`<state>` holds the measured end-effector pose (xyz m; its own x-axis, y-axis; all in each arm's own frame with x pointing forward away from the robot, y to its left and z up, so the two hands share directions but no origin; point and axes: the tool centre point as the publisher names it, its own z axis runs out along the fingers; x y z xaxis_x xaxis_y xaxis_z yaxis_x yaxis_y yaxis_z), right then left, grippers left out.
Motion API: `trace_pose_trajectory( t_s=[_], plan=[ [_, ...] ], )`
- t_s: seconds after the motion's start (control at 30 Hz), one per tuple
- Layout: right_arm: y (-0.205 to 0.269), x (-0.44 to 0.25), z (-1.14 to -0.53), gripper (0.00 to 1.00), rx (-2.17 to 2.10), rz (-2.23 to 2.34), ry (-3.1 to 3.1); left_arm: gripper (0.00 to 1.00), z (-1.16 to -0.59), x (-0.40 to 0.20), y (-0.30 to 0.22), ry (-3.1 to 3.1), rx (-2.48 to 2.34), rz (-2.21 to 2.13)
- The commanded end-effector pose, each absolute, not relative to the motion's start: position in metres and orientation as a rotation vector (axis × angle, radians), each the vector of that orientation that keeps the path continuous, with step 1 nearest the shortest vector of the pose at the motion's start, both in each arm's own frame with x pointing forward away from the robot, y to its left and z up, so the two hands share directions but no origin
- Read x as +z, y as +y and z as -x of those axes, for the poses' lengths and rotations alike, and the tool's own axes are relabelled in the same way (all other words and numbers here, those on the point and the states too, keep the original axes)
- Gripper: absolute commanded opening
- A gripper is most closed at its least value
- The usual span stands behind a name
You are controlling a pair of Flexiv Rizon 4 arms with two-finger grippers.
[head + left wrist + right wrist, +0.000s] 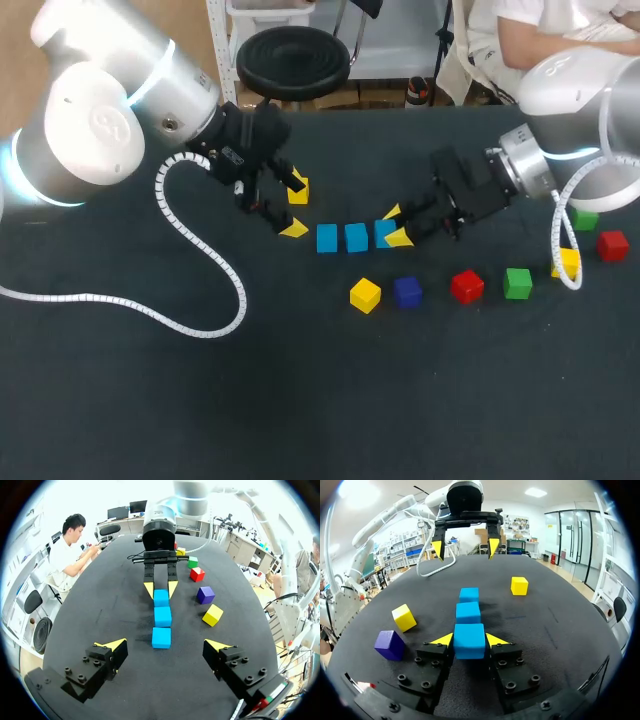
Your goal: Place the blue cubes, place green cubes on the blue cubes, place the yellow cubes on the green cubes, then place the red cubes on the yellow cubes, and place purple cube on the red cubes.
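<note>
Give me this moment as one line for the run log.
blue cubes: three in a row | right gripper: shut on end cube | left gripper: open, at other end | green cubes: unstacked

Head view overhead, wrist views low, opposed, sharing blue cubes

- Blocked across the middle by blue row, cubes nearly touching.
- Closed at its right end by right gripper, clamped on end cube.
- Open at its left end: bare strip up to left gripper, fingers wide apart.
- Bare lane in front, bounded by yellow cube, purple cube, red cube, green cube, gaps between.
- Crossed at left by white cable.
</note>
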<state>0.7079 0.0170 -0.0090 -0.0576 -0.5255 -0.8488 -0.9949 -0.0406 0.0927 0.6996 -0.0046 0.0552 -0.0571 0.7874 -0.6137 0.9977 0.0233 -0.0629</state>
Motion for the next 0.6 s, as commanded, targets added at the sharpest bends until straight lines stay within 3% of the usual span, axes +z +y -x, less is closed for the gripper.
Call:
trace_pose_trajectory(
  t_s=[0.03,0.6],
  plan=[
    [0.0154,-0.0052,-0.6999,0.00,0.988,1.618,1.642,1.00,-0.6993,0.0549,-0.0034,1.894,-0.690,-1.814],
    [0.0162,-0.0111,-0.7050,0.00,1.000,1.630,1.642,1.00,-0.6993,0.0549,-0.0034,1.894,-0.690,-1.814]
  ],
)
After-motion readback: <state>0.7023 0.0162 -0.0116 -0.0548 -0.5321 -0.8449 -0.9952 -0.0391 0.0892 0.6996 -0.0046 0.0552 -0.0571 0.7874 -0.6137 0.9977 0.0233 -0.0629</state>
